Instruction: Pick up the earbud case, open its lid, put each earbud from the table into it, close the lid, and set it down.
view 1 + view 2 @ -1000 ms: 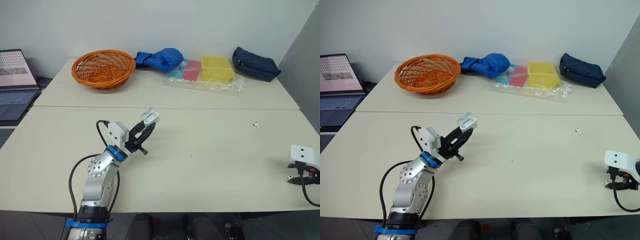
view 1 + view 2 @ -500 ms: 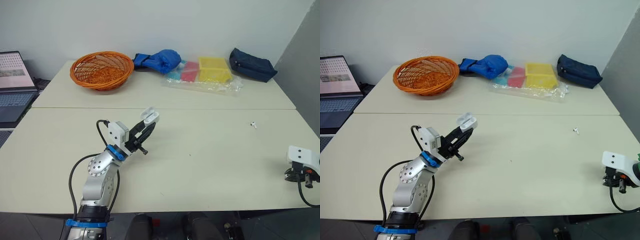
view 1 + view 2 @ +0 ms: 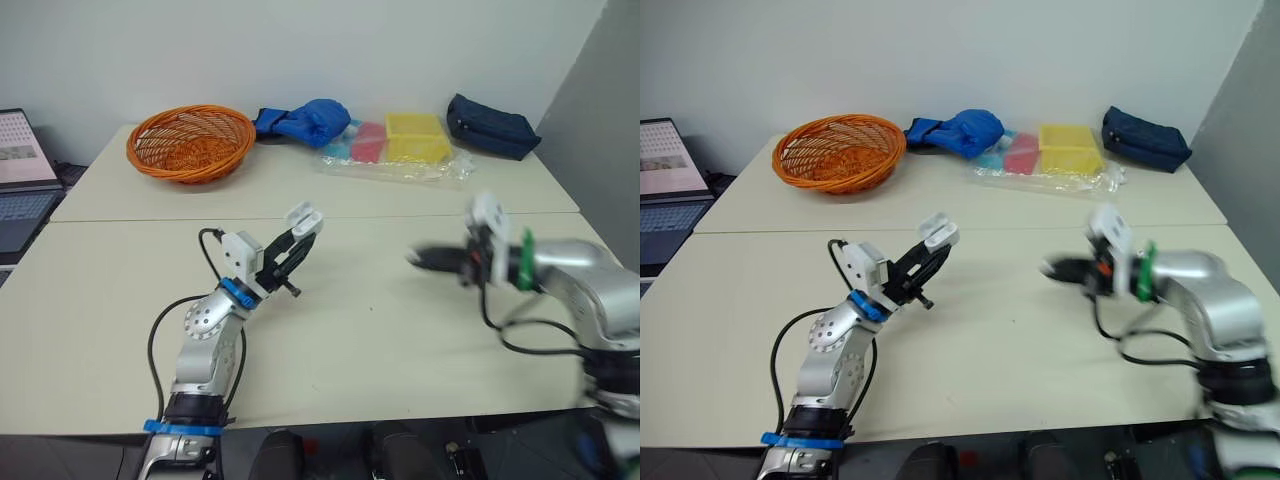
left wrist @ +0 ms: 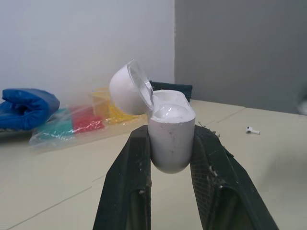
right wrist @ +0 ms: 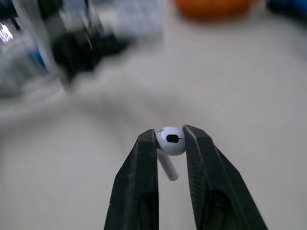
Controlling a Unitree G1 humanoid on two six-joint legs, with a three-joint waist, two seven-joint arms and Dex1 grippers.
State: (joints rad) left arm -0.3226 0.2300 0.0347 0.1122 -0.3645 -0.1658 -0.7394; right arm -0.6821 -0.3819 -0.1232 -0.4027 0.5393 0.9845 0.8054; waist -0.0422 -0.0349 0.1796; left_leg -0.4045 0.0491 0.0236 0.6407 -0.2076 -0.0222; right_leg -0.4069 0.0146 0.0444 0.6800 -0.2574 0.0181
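My left gripper (image 3: pixel 296 238) is shut on the white earbud case (image 3: pixel 303 219) and holds it above the table's left middle. The case (image 4: pixel 170 139) sits upright between the fingers (image 4: pixel 136 172), and its lid (image 4: pixel 128 87) is hinged open. My right gripper (image 3: pixel 418 258) hovers over the middle of the table, pointing toward the case and a short way from it. It is shut on a white earbud (image 5: pixel 171 140), whose stem points down. A second white earbud (image 4: pixel 252 130) lies on the table further right.
Along the far side of the table stand an orange basket (image 3: pixel 188 142), a blue cloth bundle (image 3: pixel 305 120), a clear bag of coloured boxes (image 3: pixel 395 150) and a dark navy pouch (image 3: pixel 490 125). A laptop (image 3: pixel 18 165) sits off the table's left.
My right arm has swung in from the table's right edge to the middle, now holding an earbud. The left gripper still holds the open case. The camera has shifted.
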